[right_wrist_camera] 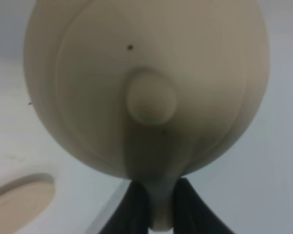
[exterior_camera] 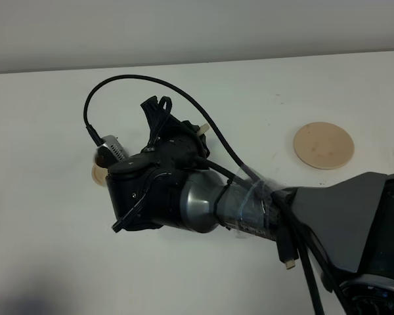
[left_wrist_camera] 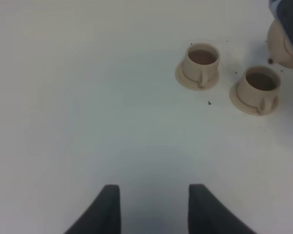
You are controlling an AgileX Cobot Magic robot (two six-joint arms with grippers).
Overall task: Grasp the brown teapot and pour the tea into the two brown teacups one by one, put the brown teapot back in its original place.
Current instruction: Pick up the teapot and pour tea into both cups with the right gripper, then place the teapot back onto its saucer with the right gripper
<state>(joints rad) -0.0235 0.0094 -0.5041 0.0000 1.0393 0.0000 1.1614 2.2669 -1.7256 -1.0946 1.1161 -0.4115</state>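
I am seeing the two teacups point(left_wrist_camera: 202, 66) point(left_wrist_camera: 258, 89) sitting side by side on their small saucers point(left_wrist_camera: 184, 78) on the table point(left_wrist_camera: 88, 97). The teapot point(right_wrist_camera: 146, 87) is hanging beside them in my right gripper point(right_wrist_camera: 157, 204), while the wide saucer point(exterior_camera: 323, 145) is lying well apart, off to the right.

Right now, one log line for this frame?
phase: pouring | right gripper: shut on teapot handle | left gripper: open, idle | teacups: on saucers | large saucer: bare
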